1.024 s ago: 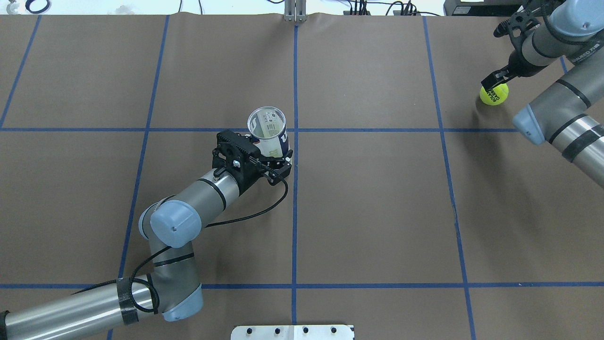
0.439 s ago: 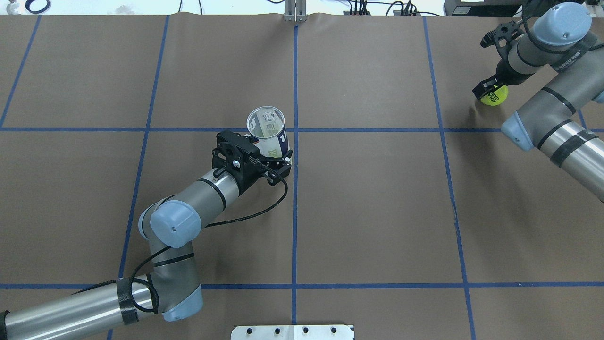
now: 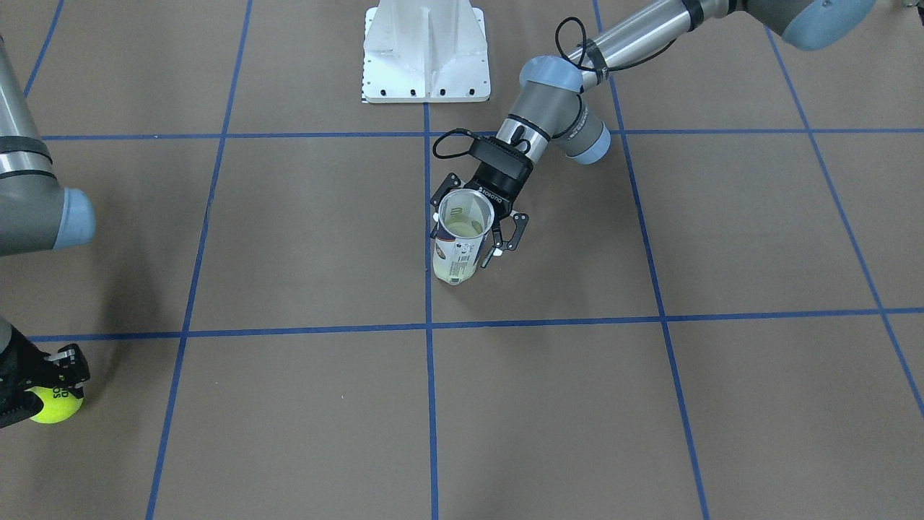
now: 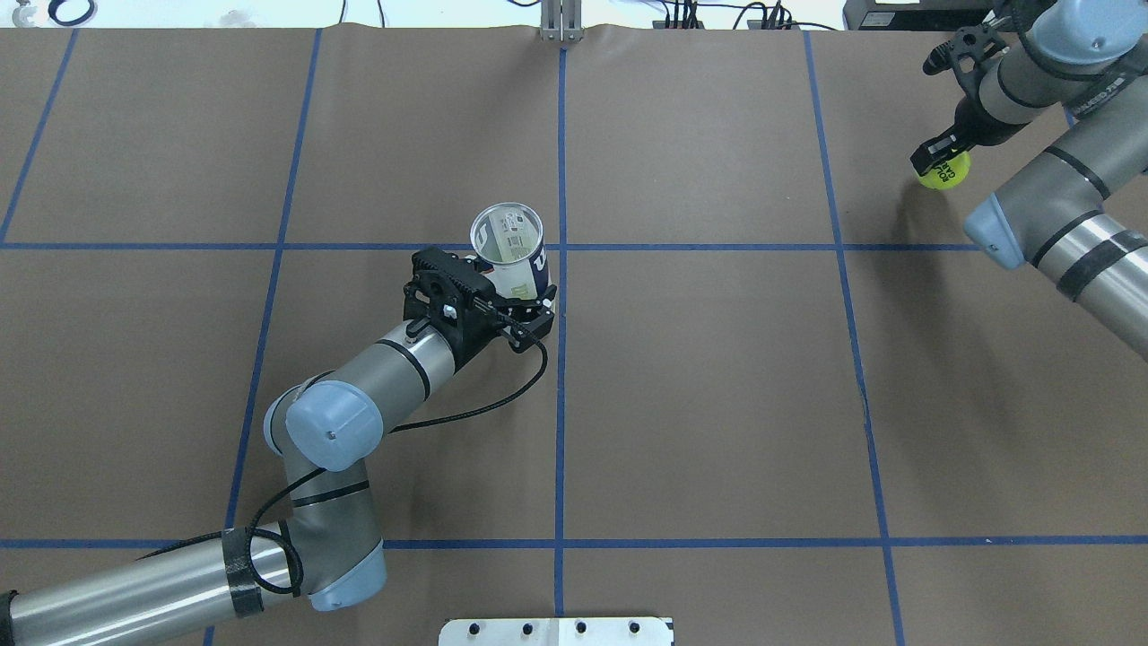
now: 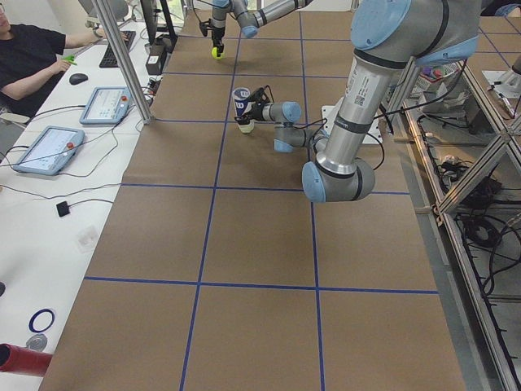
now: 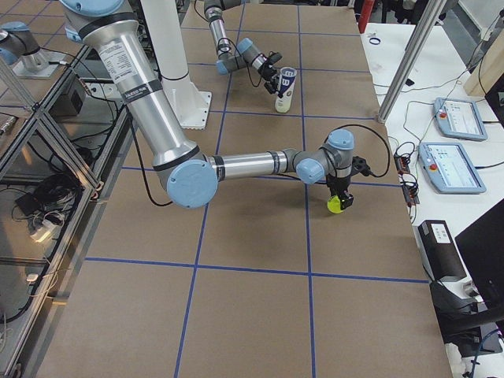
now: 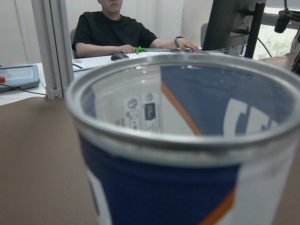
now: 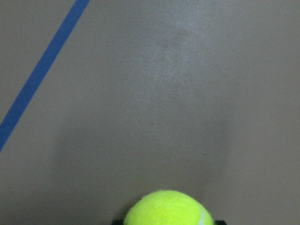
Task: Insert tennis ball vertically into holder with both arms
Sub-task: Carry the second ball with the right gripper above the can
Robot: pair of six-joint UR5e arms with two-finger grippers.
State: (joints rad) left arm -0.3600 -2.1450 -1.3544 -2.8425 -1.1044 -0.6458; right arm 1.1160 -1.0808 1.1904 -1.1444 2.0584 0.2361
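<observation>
The holder is a clear tube with a white and navy label. It stands upright near the table's middle, mouth up, and also shows in the front view and fills the left wrist view. My left gripper is open around it. The yellow-green tennis ball is at the far right, held in my right gripper, which is shut on it. The right wrist view shows the ball above bare table with its shadow below. The ball also shows in the front view.
A white metal base stands at the robot's side of the table. Blue tape lines grid the brown table cover. An operator, tablets and a metal post are along the far edge.
My right gripper has come down a little and closed on the ball. The left arm and the holder have not moved.
</observation>
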